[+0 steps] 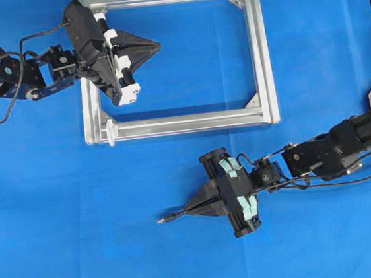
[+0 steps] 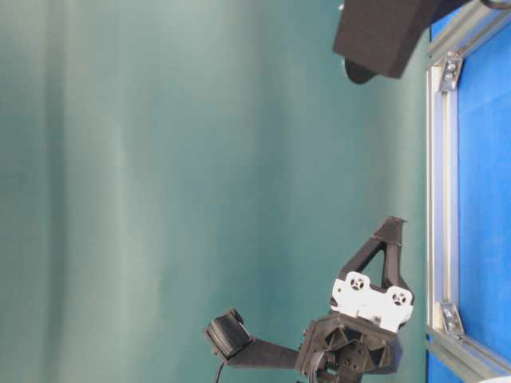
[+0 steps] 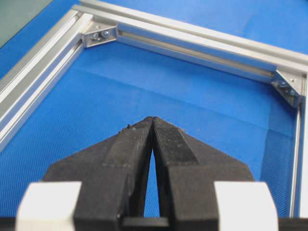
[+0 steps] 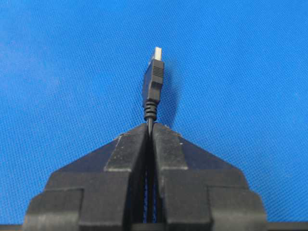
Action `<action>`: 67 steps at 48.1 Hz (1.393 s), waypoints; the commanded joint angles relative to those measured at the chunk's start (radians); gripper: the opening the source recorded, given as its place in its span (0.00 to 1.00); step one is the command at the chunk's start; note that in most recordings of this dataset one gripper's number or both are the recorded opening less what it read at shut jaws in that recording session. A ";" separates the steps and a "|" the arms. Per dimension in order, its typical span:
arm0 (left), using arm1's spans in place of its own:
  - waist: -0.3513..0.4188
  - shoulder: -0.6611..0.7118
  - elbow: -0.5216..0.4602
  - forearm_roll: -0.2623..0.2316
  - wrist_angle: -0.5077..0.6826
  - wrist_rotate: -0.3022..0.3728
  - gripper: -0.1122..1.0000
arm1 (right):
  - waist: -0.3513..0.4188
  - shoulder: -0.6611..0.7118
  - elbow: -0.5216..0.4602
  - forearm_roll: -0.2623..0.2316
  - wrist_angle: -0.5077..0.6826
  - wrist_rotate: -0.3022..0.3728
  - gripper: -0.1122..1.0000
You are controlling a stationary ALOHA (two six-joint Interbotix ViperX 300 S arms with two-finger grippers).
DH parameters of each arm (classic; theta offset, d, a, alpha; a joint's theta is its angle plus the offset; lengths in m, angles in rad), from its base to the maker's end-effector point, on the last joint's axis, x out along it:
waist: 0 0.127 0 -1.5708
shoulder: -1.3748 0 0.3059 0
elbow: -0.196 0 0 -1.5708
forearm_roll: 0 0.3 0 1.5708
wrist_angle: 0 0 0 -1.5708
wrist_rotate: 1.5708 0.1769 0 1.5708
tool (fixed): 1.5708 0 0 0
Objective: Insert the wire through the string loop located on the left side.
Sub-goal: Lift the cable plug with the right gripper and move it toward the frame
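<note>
Right gripper [image 4: 150,126] at lower centre of the overhead view, fingers pinching the wire [image 4: 153,84] just behind its plug, left gripper [image 1: 156,46] pressed together, empty, over the aluminium frame [image 1: 259,51], string loop [image 1: 110,131] seemingly at the frame's lower-left corner, well apart from the wire.

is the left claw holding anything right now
No, in the left wrist view the left claw is shut with its fingertips pressed together over the blue mat inside the aluminium frame, with nothing between them.

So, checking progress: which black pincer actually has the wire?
The right pincer, shut on the thin black wire over bare blue cloth; the left pincer is shut empty above the aluminium frame.
</note>
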 commanded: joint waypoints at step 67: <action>0.000 -0.031 -0.009 0.003 -0.002 -0.003 0.10 | -0.002 -0.336 -0.008 -0.003 0.253 -0.012 0.10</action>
